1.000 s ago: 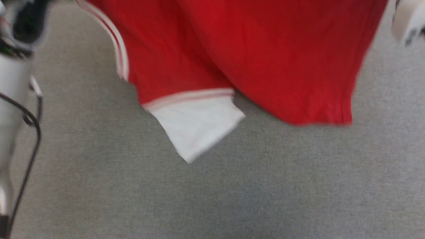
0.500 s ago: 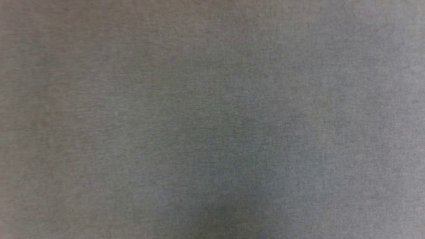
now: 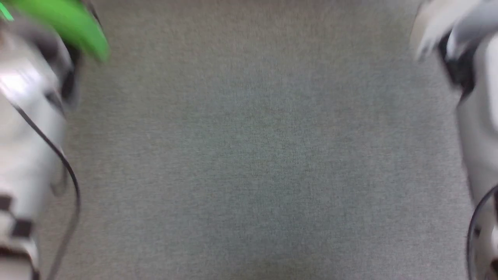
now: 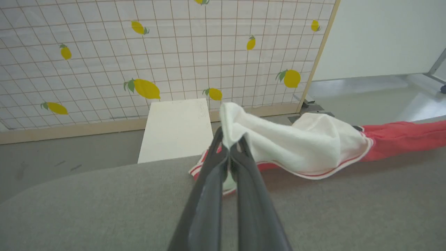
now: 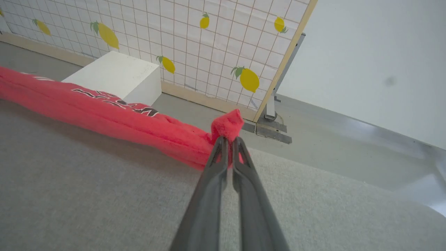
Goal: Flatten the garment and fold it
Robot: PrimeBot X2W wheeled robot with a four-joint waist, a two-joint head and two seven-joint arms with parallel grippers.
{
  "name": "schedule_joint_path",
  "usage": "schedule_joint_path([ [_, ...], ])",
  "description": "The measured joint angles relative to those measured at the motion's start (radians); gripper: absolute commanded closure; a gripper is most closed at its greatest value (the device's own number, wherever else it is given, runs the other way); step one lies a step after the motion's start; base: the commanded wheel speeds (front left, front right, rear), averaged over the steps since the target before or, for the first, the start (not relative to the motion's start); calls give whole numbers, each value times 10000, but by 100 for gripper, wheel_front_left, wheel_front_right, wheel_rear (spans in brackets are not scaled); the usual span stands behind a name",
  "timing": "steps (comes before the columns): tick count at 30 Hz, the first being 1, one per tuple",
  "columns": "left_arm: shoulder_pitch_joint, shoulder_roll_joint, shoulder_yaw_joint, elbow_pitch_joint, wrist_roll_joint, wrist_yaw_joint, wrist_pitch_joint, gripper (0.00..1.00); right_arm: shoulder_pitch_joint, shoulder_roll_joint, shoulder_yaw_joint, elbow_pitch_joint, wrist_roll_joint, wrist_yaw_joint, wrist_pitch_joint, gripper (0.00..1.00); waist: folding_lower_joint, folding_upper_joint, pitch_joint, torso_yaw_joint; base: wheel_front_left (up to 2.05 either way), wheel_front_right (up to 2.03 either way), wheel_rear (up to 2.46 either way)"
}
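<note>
Your left gripper (image 4: 230,139) has its fingers pressed together on the edge of the white sleeve (image 4: 299,143), holding that bit of cloth raised above the bench (image 4: 104,209) near its far edge. Your right gripper (image 5: 230,138) is pinched shut too, on a red corner of the garment (image 5: 104,108) that bunches up above the fingertips. Between the two grips the garment runs as a long, rumpled band along the bench's far edge. Its red body has black-and-white lettering partly showing in the folds, and red-and-white trim where the sleeve joins. Beyond that edge stand a white box (image 4: 176,129) and a lemon-print grid panel (image 4: 174,52). The head view gives you grey bench between the left forearm (image 3: 23,155) and the right forearm (image 3: 480,136) — both pale and blurred. A green blur (image 3: 66,23) sits at the top left corner, too smeared to identify.
</note>
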Motion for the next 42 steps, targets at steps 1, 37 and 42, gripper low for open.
schedule_joint_path([
  [1, 510, -10, -105, -15, -48, 2, 109, 100, 400, -2, 2, -13, 221, 0, 0, 100, 0, 0, -161, 30, 0, 0, 0],
  [37, 10216, 330, -1599, -5342, 288, 2899, -537, 100, 11268, 1191, -1971, -4945, 1772, -2, -558, 100, -2, 0, -4193, 1082, 0, 0, 0],
  [42, 9049, -36, -1429, -5214, 957, 2984, -878, 100, 10603, 1131, -1546, -4748, 1716, -2, -1083, 100, -2, 0, -4051, 1072, 0, 0, 0],
])
